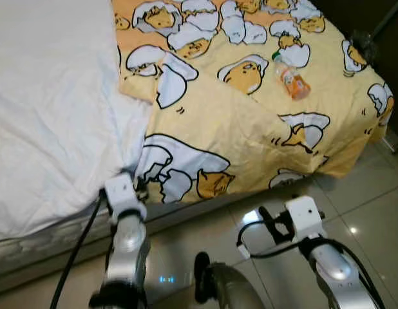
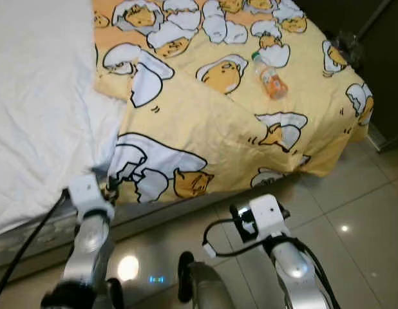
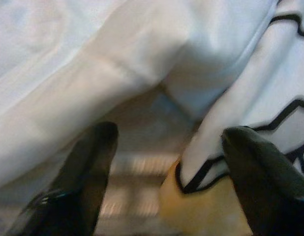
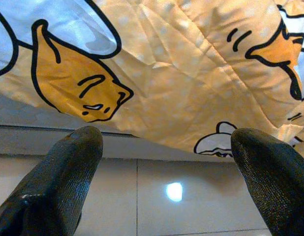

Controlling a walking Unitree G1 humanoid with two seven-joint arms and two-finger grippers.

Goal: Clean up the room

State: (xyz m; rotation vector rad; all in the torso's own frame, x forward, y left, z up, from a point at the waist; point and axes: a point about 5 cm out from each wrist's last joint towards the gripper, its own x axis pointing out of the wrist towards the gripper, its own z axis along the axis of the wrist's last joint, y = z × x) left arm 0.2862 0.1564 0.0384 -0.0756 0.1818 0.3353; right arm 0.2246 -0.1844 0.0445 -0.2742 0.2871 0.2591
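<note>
left gripper (image 3: 167, 162) spread wide right at the yellow cartoon blanket (image 1: 250, 122) edge beside the white sheet (image 1: 51, 109), right gripper (image 4: 167, 172) wide open over tile floor (image 1: 366, 212), bottle (image 1: 291, 77) lying on the bed

The bed (image 1: 31, 241) and white sheet (image 1: 44, 96) are cut off at the frame's top and left edges. The bottle (image 1: 292, 78) label is too small to read. The left wrist view is blurred; the mattress edge (image 3: 137, 167) is indistinct.
</note>
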